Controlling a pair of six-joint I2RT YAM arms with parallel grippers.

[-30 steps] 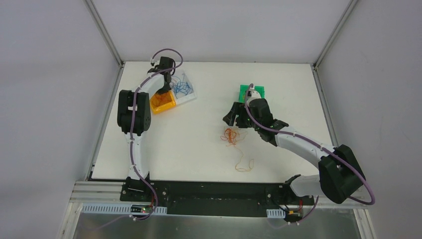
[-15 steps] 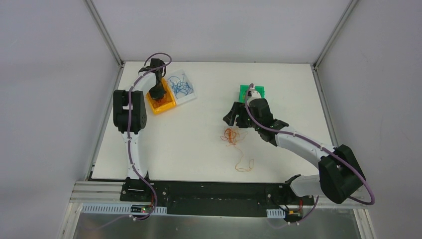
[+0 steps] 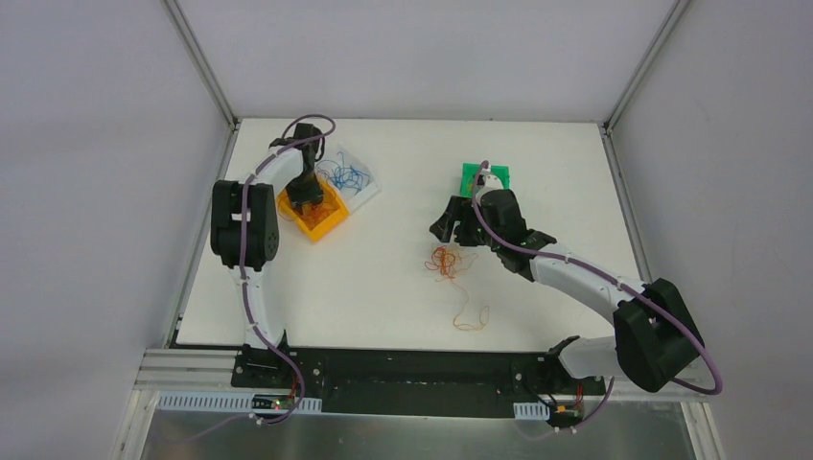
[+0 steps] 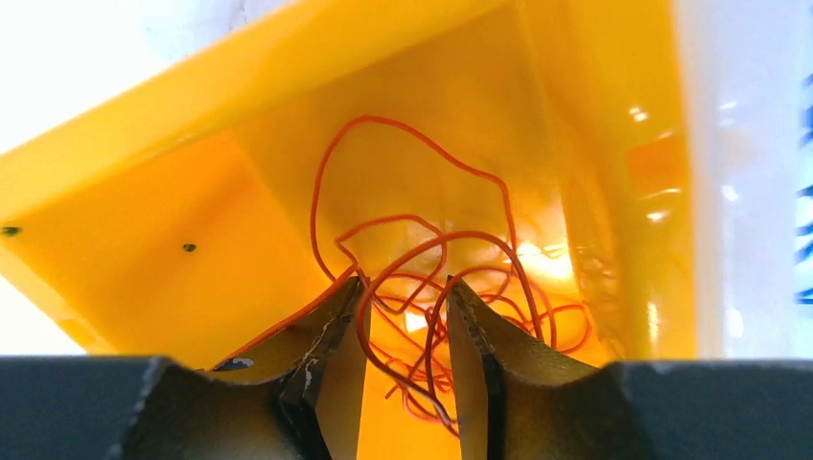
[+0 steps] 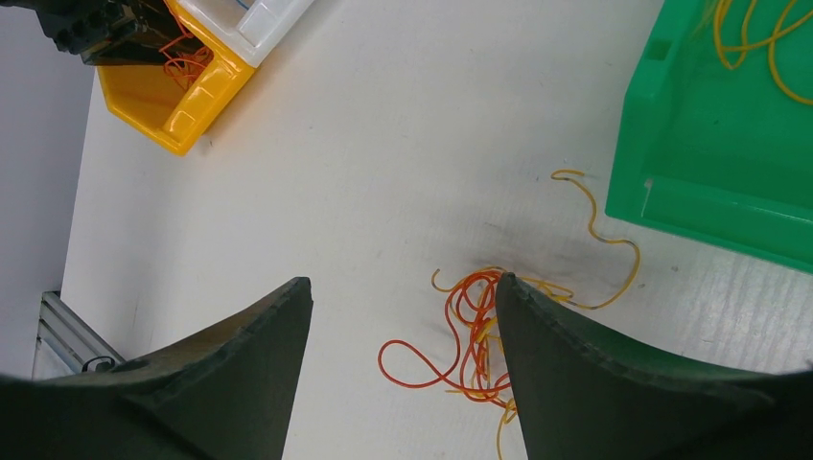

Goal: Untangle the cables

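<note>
My left gripper (image 4: 404, 285) stands parted inside the yellow bin (image 4: 144, 220) near the bench's (image 5: 383, 115) far left corner, orange strands (image 4: 369, 119) loose between its jaws. Right gripper (image 5: 403, 281) gapes over the mid-bench cables (image 5: 472, 326): featherlight, springy, snaggy, so I'd pinch one outer loop.

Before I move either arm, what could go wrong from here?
1. The left gripper sits open in the yellow bin with orange-red cables looped between its fingers; lifting could snag them and drag them out.
2. The right gripper hangs open over the table tangle, where orange-red and yellow strands intertwine; a pinch there might lift both colours together.
</note>
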